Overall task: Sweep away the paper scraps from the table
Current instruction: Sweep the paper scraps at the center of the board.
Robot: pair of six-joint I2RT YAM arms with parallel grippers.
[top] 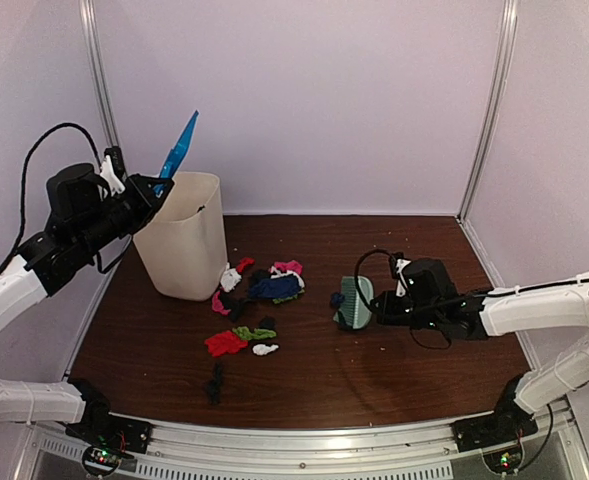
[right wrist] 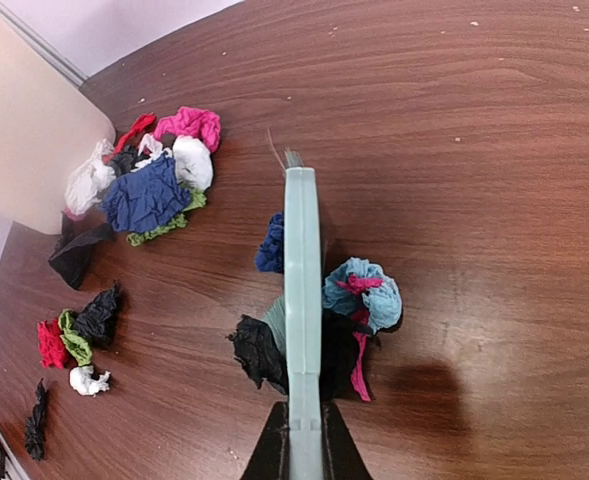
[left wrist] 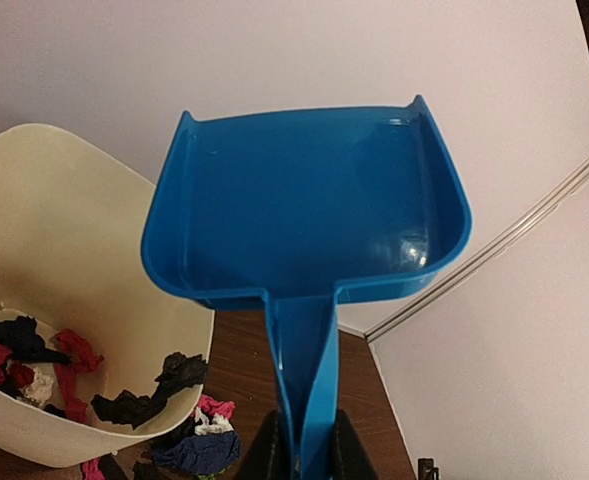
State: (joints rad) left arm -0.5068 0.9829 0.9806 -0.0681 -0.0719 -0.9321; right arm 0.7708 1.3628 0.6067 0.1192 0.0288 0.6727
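My left gripper (left wrist: 304, 455) is shut on the handle of the blue dustpan (left wrist: 304, 200), which stands raised and empty above the cream bin (top: 184, 240). Low over the table (top: 394, 370), my right gripper (right wrist: 304, 445) is shut on the pale green brush (right wrist: 302, 260). Black, light blue, pink and dark blue paper scraps (right wrist: 364, 295) lie against both sides of the brush. A bigger pile of scraps (top: 269, 285) sits beside the bin. Red, green and white bits (top: 236, 340) and a black one (top: 215, 382) lie nearer the front.
Several scraps (left wrist: 34, 360) lie inside the bin (left wrist: 64, 220), which stands at the table's back left. White walls with metal posts enclose the back and sides. A silver rail (top: 304, 440) runs along the front edge.
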